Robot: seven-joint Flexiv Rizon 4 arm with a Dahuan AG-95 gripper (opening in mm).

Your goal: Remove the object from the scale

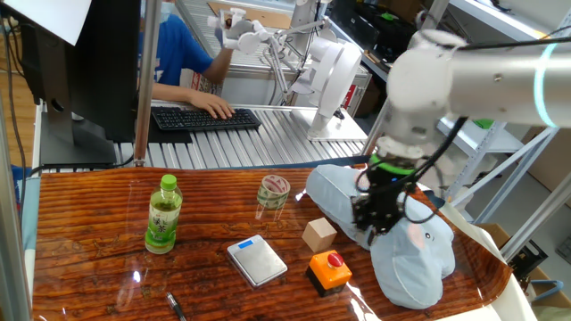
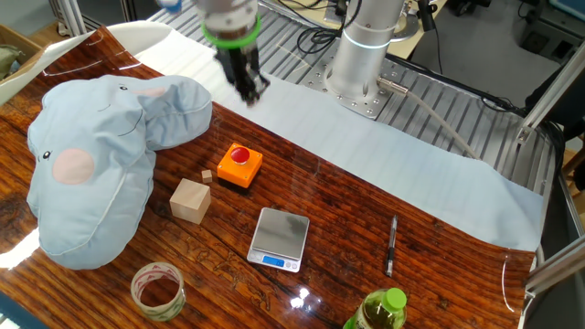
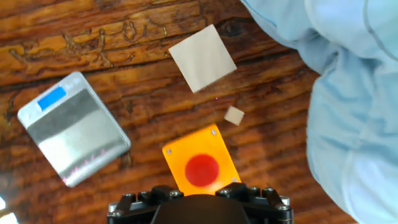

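Note:
The orange box with the red button [image 1: 329, 268] stands on the wooden table, to the right of the scale and apart from it. It also shows in the other fixed view [image 2: 239, 165] and at the bottom of the hand view [image 3: 200, 165]. The silver scale [image 1: 257, 259] lies flat and bare with its blue display lit; it also shows in the other fixed view [image 2: 280, 237] and the hand view [image 3: 73, 127]. My gripper [image 1: 376, 225] hangs well above the box, holds nothing and is nearly closed. Its fingers are out of the hand view.
A tan wooden cube [image 1: 318, 234] and a tiny wooden block [image 3: 234, 115] lie just beyond the box. A big blue plush toy [image 1: 401, 241] fills the right side. A tape roll [image 1: 274, 192], a green bottle [image 1: 163, 214] and a pen [image 2: 391, 245] lie further off.

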